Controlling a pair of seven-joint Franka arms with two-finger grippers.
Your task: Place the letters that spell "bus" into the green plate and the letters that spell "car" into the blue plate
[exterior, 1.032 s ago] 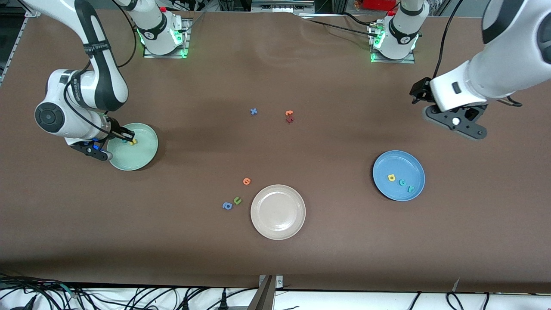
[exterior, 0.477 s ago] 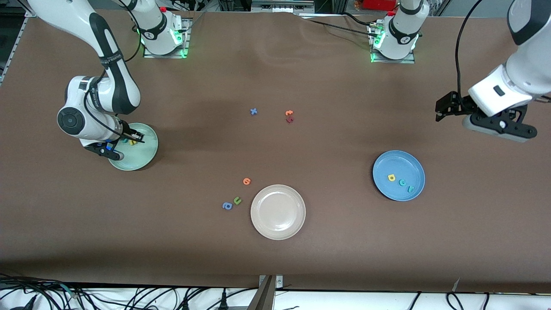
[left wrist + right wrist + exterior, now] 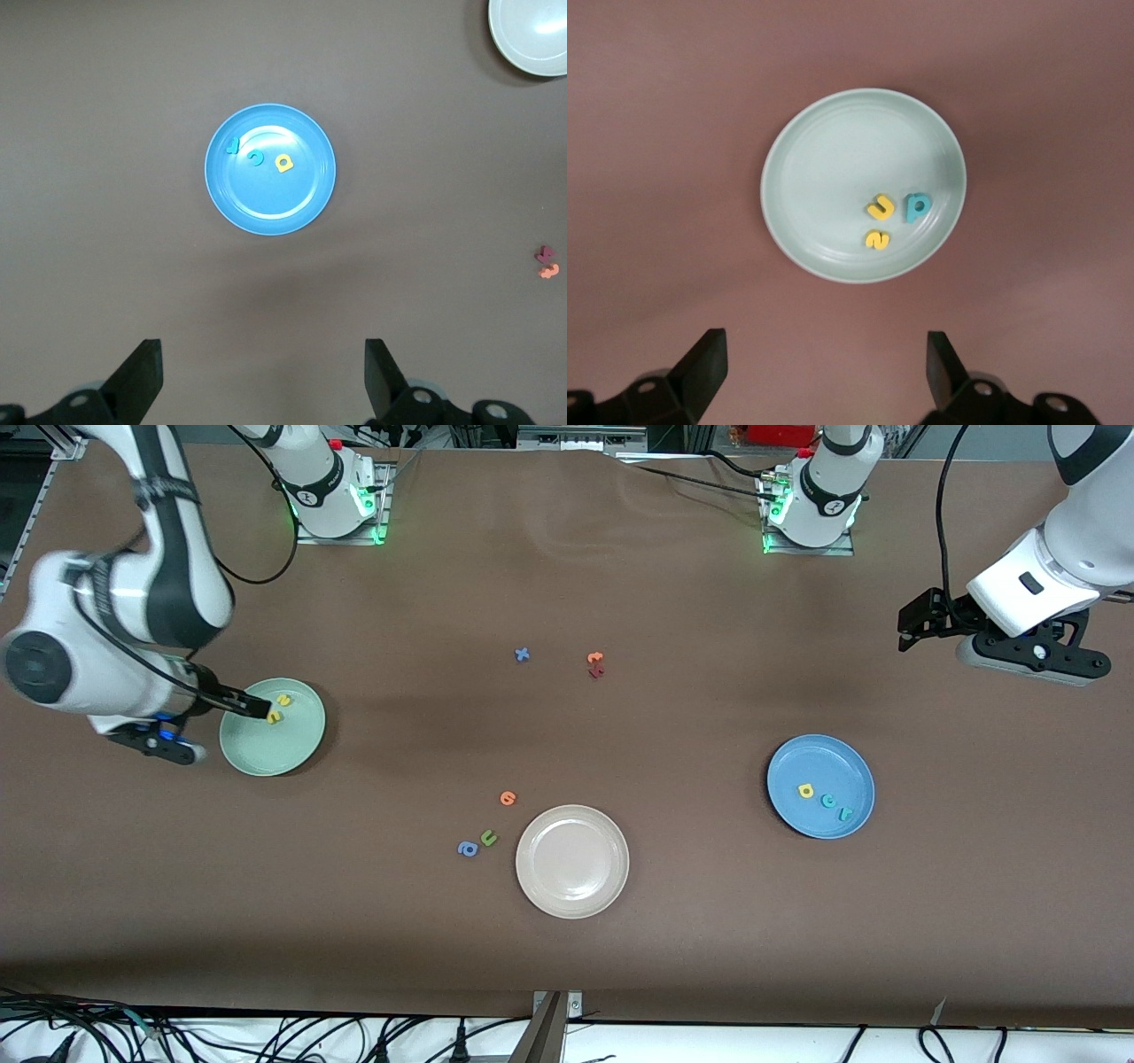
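Since the earlier frame the right tool (image 3: 257, 708) has risen from the green plate (image 3: 292, 755) and released its letter; its fingers now stand apart, empty, over the plate's edge. The left tool (image 3: 263, 376) has swung out toward the left arm's end of the tabletop (image 3: 673, 921), fingers spread, holding nothing.

Count: three plates. The green plate holds three letters: teal "b" (image 3: 918, 206), yellow "u" (image 3: 881, 208), yellow "s" (image 3: 877, 240). The blue plate (image 3: 850, 824) holds three: yellow "a" (image 3: 805, 790), teal "c" (image 3: 828, 801), teal "r" (image 3: 845, 813). The beige-white plate (image 3: 572, 861) holds none.

Six loose letters lie on the tabletop: blue "x" (image 3: 522, 654), an orange (image 3: 595, 658) and red (image 3: 596, 672) pair, an orange letter (image 3: 508, 798), green "u" (image 3: 488, 837), blue "a" (image 3: 468, 849).
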